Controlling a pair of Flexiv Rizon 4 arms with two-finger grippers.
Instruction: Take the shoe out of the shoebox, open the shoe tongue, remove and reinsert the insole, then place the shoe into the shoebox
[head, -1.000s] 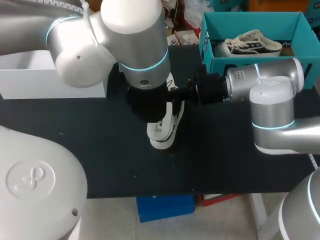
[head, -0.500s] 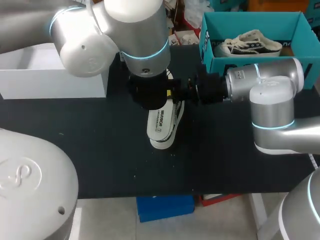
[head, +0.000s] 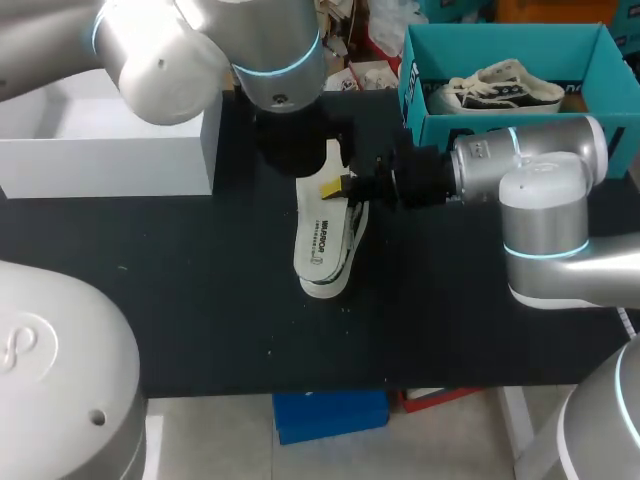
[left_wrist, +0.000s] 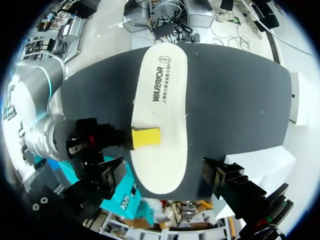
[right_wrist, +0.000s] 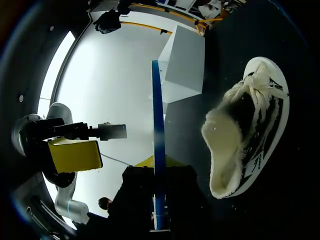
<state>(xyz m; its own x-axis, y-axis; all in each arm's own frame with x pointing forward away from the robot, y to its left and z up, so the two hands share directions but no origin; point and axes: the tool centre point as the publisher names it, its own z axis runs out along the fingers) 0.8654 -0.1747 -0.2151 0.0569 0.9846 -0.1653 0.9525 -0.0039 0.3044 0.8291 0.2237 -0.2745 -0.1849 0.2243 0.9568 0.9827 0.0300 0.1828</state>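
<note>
where the black table runs across the middle, all the work sits on it. left arm comes in from above and hangs straight over the toe end of the shoe. its pincer is hidden under the wrist, and its own camera shows no yellow tips, but does show it standing wide open.

right arm lies low and level, reaching in from the side, probably to hold the insole by its edge. white box stands at the left of the table, apart from the work. teal shoebox is at the far right corner behind the right arm, with a second shoe inside.

task shoe is out of the shoebox, mid-table, heel toward the near edge. insole is held in the air above it, printed face up. judged step: insole out or going back in, boxing not yet done.

right gripper is nearly shut, pinching the insole. one yellow fingertip reaches over the insole's edge. from its own wrist that pad shows well clear of the shoe.
</note>
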